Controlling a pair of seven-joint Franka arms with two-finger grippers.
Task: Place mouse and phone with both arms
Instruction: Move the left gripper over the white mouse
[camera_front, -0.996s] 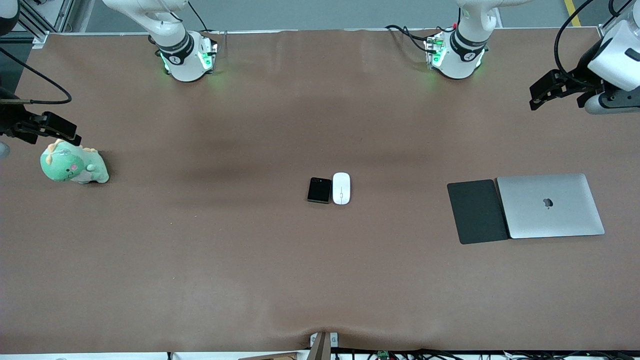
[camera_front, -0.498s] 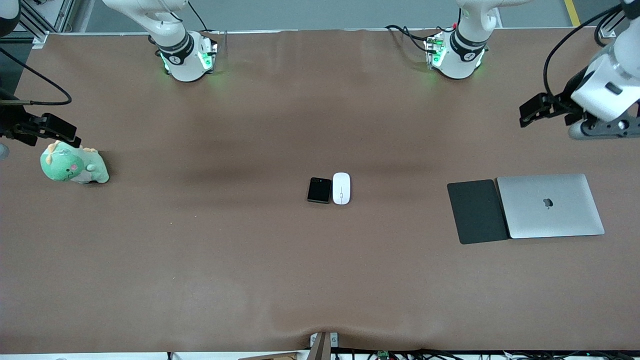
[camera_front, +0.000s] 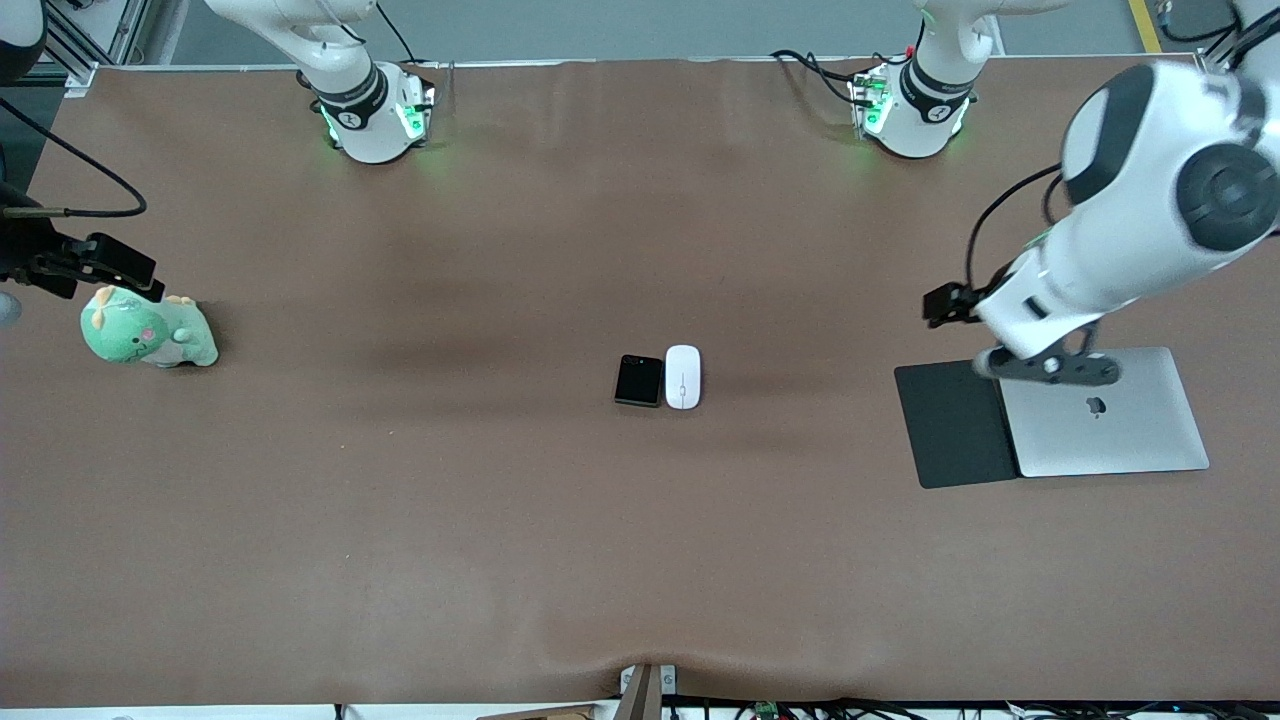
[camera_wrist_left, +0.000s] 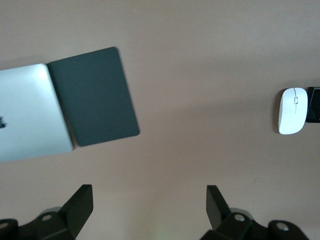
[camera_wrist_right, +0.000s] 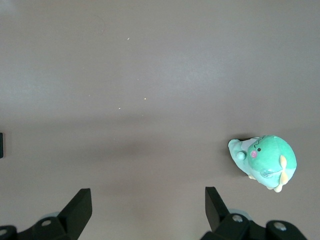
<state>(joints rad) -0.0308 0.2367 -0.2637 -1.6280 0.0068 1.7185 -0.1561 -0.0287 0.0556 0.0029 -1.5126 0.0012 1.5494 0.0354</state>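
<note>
Right gripper (camera_wrist_right: 145, 212), jaws wide and empty, hangs above the toy (camera_front: 146, 331). Phone (camera_front: 639, 380) touches mouse (camera_front: 683, 376) mid-table. Left gripper (camera_wrist_left: 147, 212), also spread and empty, hangs over the pad (camera_front: 953, 424) and laptop (camera_front: 1110, 425).

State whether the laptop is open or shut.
Shut: the laptop lies flat on the table, its silver lid with the logo facing up, no screen or keys showing.

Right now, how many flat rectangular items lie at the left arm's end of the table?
2: a dark grey pad and a silver laptop, edge to edge beside each other.
</note>
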